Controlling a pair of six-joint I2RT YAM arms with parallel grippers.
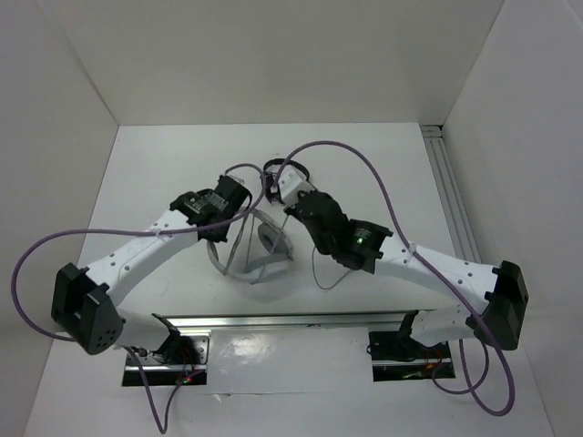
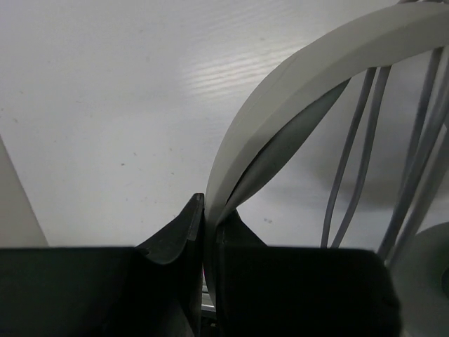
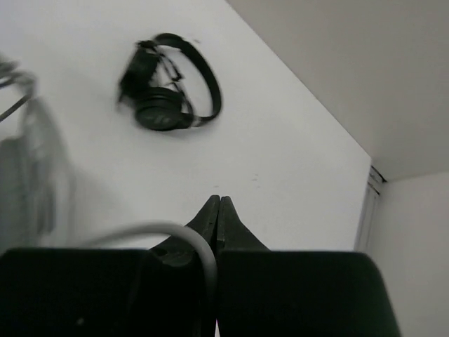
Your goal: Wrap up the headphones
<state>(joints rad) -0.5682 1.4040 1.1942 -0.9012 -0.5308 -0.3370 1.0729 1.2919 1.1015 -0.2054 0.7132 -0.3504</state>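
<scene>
The light grey-white headphones (image 1: pixel 264 248) are held up over the table's middle, between the two arms. My left gripper (image 2: pixel 209 210) is shut on their wide headband (image 2: pixel 295 77); it shows in the top view (image 1: pixel 244 196) just left of them. Several strands of the thin grey cable (image 2: pixel 351 154) run beside the headband, and an ear cup (image 2: pixel 424 281) shows at the lower right. My right gripper (image 3: pixel 219 203) is shut, with the grey cable (image 3: pixel 175 232) arching into the base of its jaws. In the top view it (image 1: pixel 281 187) is just behind the headphones. A loose length of cable (image 1: pixel 319 273) lies on the table.
Smaller black headphones (image 3: pixel 168 88) lie on the table beyond my right gripper, mostly hidden under the arms in the top view (image 1: pixel 273 167). A metal rail (image 1: pixel 451 191) runs along the right wall. White walls enclose the table. Purple arm cables (image 1: pixel 364 164) loop overhead.
</scene>
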